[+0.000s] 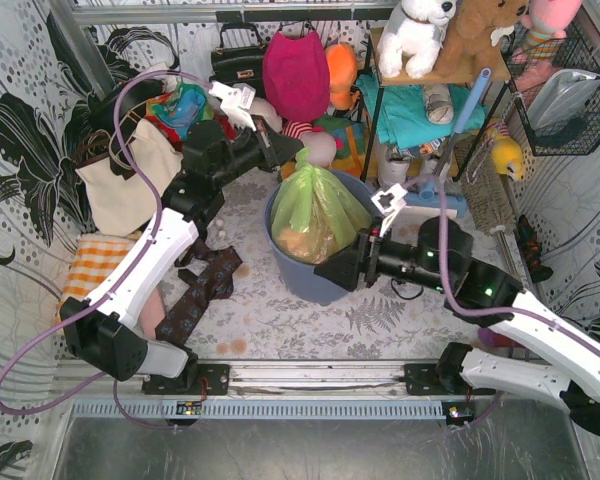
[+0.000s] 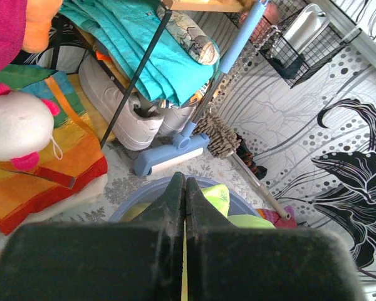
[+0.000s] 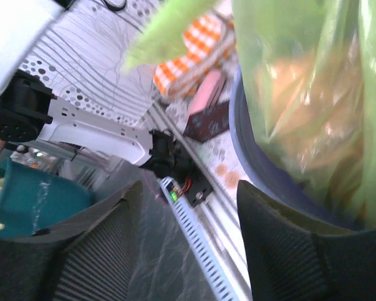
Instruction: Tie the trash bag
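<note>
The trash bag (image 1: 318, 208) is light-green translucent plastic with brownish paper showing through; it stands in the round blue-grey bin (image 1: 310, 282), its top gathered to a peak. My left gripper (image 1: 283, 153) is at that peak. In the left wrist view its jaws (image 2: 185, 183) are shut with a thin strip of the green trash bag (image 2: 216, 197) pinched between them, above the bin rim (image 2: 135, 204). My right gripper (image 1: 328, 274) sits against the bin's near-right wall. It is open (image 3: 188, 188) with nothing between its fingers; the trash bag (image 3: 313, 94) and bin (image 3: 269, 179) lie beside its right finger.
A shelf with teal cloth (image 1: 410, 110) and stuffed toys stands behind the bin, a blue mop (image 1: 452, 150) leaning on it. A white tote (image 1: 130, 185), orange checked cloth (image 1: 92, 262) and dark patterned cloth (image 1: 202, 288) lie at the left. A wire basket (image 1: 565, 100) hangs at the right.
</note>
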Motion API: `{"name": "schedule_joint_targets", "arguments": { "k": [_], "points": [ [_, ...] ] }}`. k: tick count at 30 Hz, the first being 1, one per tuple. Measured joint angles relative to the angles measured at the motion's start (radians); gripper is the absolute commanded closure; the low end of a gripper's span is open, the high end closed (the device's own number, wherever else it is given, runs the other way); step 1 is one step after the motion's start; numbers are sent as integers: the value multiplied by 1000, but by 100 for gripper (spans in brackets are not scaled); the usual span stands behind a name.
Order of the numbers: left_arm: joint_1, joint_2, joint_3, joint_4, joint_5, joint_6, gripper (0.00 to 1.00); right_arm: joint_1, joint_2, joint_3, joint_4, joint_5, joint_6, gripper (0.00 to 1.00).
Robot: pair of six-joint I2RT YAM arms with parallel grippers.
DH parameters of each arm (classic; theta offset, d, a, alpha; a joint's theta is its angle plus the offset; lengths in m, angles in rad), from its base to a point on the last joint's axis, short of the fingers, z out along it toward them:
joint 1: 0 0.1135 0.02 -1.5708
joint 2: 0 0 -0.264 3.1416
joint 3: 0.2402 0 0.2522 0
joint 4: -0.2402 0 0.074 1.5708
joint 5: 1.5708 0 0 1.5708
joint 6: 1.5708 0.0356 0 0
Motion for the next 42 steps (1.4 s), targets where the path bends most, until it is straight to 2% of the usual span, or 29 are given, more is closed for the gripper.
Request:
{"name": "schedule_joint_targets", "arguments": {
  "k": [7, 11, 15, 16, 17, 23, 31, 35, 37, 39, 42],
  "points": [
    [0, 0, 3, 20, 35, -11, 100, 0, -101, 0, 140, 42, -383, 30],
    [0, -3, 17, 24, 39, -15, 100, 0, -91, -8, 208, 19, -689, 19],
    [1, -16, 18, 39, 56, -27, 100, 0, -87, -65, 282, -54, -1003, 13],
    [1, -18, 19, 43, 61, -33, 100, 0, -81, -73, 290, -69, -1073, 3],
    [1, -19, 21, 46, 68, -38, 100, 0, -70, -74, 297, -82, -1142, 2],
    [1, -19, 33, 79, 112, -72, 100, 0, 29, -69, 352, -107, -1450, 2],
    [1, -19, 33, 94, 145, -110, 100, 0, 113, -37, 424, -120, -1648, 48],
    [1, -19, 33, 102, 151, -120, 100, 0, 118, -22, 438, -145, -1679, 65],
    [1, -20, 33, 104, 151, -121, 100, 0, 119, -16, 433, -161, -1689, 67],
    [1, -22, 33, 104, 151, -121, 100, 0, 119, -10, 426, -176, -1692, 59],
    [1, -26, 33, 105, 152, -121, 100, 0, 119, -5, 420, -195, -1693, 56]
  ]
}}
